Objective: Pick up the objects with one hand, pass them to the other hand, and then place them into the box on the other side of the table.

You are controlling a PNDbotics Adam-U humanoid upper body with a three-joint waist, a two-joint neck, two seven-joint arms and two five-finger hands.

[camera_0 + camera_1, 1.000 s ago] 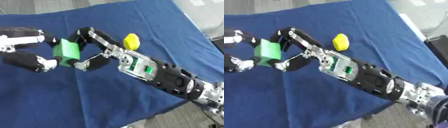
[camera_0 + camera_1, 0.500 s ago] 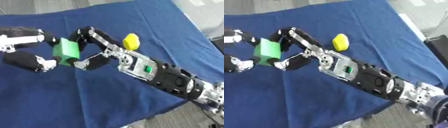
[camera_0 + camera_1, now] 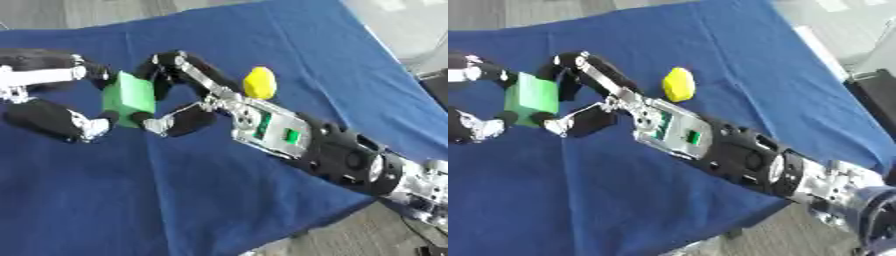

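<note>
A blue cloth (image 3: 262,40) covers the bench, and grey floor shows past its near edge at the lower right. Nearest the camera, the right arm (image 3: 350,157) comes in from the lower right corner and runs up and to the left over the cloth. Its right hand (image 3: 179,95) has the fingers curled above and the thumb below a green block (image 3: 129,98), which is held up over the left part of the bench. The left hand (image 3: 52,97) comes from the left edge and closes on the same block from the other side, one black finger above and one below it. It seems that both hands touch the block, but the contact of the left one is blurred. Farther away, a yellow object (image 3: 259,83) lies on the cloth just behind the right hand.
</note>
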